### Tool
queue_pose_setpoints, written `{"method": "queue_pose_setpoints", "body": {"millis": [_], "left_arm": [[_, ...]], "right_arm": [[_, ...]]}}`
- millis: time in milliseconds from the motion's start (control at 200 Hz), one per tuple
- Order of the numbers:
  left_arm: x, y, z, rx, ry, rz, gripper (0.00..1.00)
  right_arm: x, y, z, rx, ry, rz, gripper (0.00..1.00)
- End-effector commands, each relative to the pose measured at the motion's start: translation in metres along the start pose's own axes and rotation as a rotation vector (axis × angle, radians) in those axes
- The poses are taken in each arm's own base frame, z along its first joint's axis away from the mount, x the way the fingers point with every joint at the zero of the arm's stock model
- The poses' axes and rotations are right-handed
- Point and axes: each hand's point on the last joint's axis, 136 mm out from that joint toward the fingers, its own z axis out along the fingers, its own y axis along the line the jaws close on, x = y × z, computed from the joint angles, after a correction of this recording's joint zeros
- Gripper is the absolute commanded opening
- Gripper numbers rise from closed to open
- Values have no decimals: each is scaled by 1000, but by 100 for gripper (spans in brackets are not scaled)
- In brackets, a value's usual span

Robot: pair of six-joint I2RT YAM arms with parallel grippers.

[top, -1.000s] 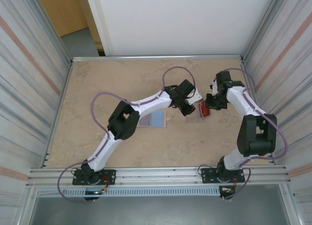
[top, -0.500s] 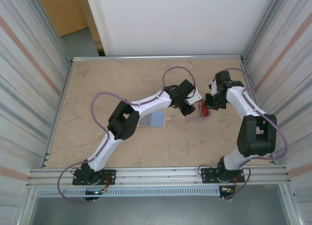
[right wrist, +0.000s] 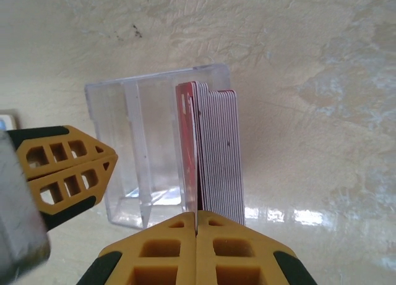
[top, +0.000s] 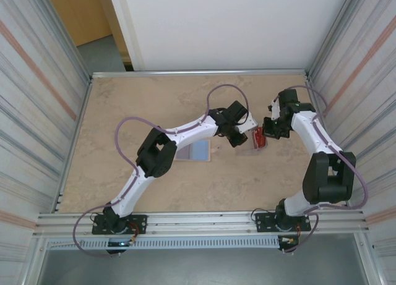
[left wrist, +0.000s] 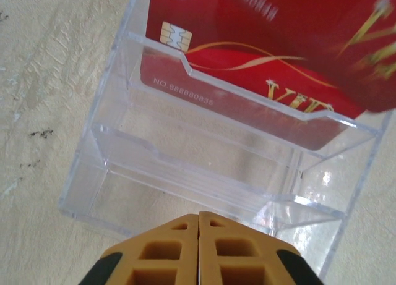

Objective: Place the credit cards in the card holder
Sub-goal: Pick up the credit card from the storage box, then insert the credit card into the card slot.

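The card holder (left wrist: 185, 167) is a clear plastic stand with stepped compartments, resting on the table (top: 154, 99) right of centre. A stack of credit cards (right wrist: 219, 149) stands on edge in its rear compartment. My right gripper (right wrist: 196, 216) is above the holder, shut on the top edge of one red credit card (right wrist: 187, 136), which stands beside the stack. That card (left wrist: 266, 31) looks blurred in the left wrist view. My left gripper (left wrist: 198, 216) is shut with nothing between its fingers, at the holder's front edge. In the top view the holder (top: 257, 140) lies between the two grippers.
A beige square piece with a grey-blue flat rectangle (top: 197, 150) on it lies left of the holder, partly under the left arm. Ribbed metal walls (top: 37, 112) close in both sides, and a metal rail (top: 198, 220) runs along the near edge.
The right gripper has closed on the red card and shifted slightly up and away from the holder. The left arm has barely moved.
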Motion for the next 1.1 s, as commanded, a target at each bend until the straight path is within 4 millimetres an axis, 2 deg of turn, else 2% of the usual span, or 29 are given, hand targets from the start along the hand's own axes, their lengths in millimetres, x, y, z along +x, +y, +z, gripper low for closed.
{"method": "queue_pose_setpoints", "body": {"millis": [0, 170, 190, 200, 215, 291, 411, 521, 626, 717, 852, 997, 1092], "left_arm": [[-30, -3, -60, -43, -65, 46, 17], [-47, -5, -114, -64, -148, 54, 40], [-44, -5, -114, -60, -144, 51, 42], [-47, -6, -125, -63, -163, 54, 43], [-48, -7, -131, -63, -172, 53, 44], [-39, -7, -150, -56, -185, 39, 48], [-6, 7, -176, -61, -168, -17, 50], [43, 31, -195, -64, -104, -127, 48], [93, 62, -215, -73, -108, -326, 38], [130, 83, -230, -81, -147, -483, 25], [169, 90, -223, -56, -104, -600, 10], [183, 86, -208, -38, -117, -598, 0], [193, 86, -196, -30, -81, -611, 0]], "right_arm": [[-8, 12, -37, -55, -71, 10, 0], [-9, 31, -61, -153, -116, 32, 0], [-9, 34, -63, -171, -121, 37, 0], [-9, 36, -65, -182, -126, 38, 0], [-9, 39, -66, -198, -130, 44, 0], [-10, 53, -70, -280, -158, 74, 0], [-8, 83, -70, -396, -188, 81, 0], [-4, 112, -62, -465, -185, 53, 0], [0, 146, -48, -550, -164, 9, 0], [5, 172, -30, -591, -118, -26, 0], [15, 198, 1, -601, -39, -63, 0], [24, 218, 29, -624, 11, -71, 0], [29, 228, 44, -635, 40, -70, 0]]}}
